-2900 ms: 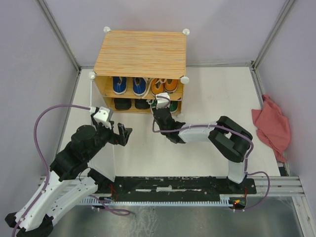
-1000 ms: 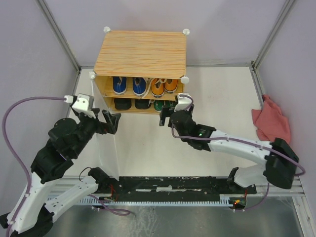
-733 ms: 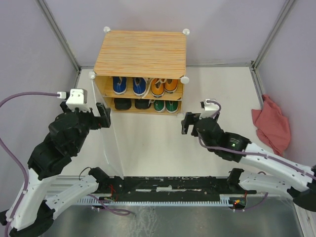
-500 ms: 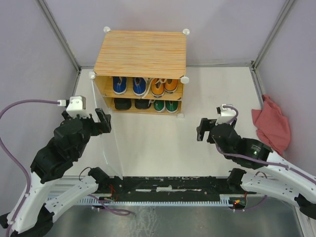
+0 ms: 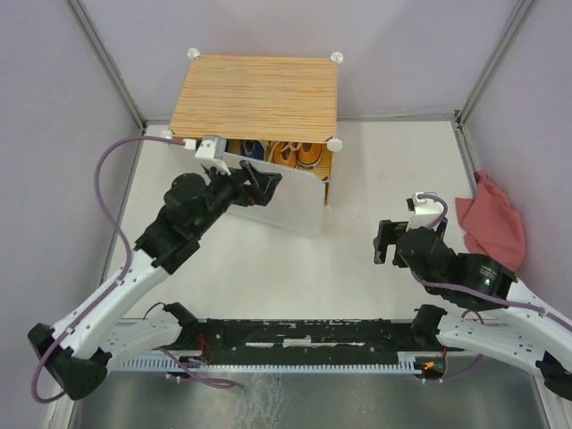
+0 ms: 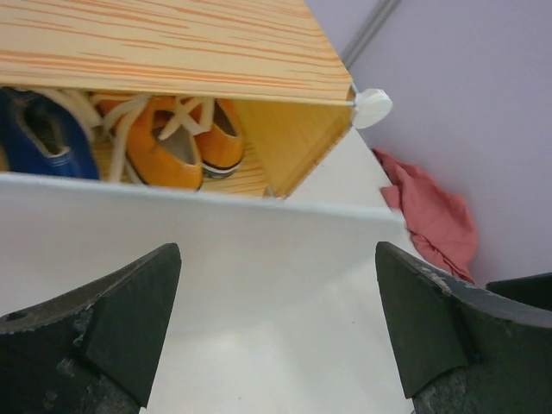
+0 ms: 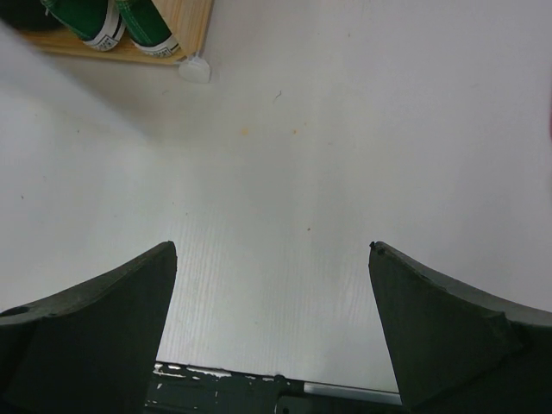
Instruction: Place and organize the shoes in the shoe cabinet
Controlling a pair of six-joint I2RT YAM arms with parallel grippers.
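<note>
The shoe cabinet (image 5: pixel 255 94) stands at the back with its wood-grain top showing. Its white door (image 5: pixel 290 206) slants across the front, partly shut. My left gripper (image 5: pixel 257 186) is open against the door's outer face. In the left wrist view the door (image 6: pixel 216 250) fills the space ahead of the left gripper (image 6: pixel 276 328). Orange shoes (image 6: pixel 172 142) and a blue shoe (image 6: pixel 39 138) show over its top edge. My right gripper (image 5: pixel 382 243) is open with nothing in it, to the right of the cabinet. The right wrist view shows green shoes (image 7: pixel 121 21) on the lower shelf. The black boots are mostly hidden.
A red cloth (image 5: pixel 490 228) lies crumpled at the right wall, and the left wrist view catches the cloth (image 6: pixel 435 220) too. A white corner knob (image 7: pixel 195 69) marks the cabinet's front right foot. The black base rail (image 5: pixel 322 335) runs along the near edge.
The left arm swung from the left of the open door round to the cabinet front, and the door came most of the way shut. The right arm drew back to the right.
</note>
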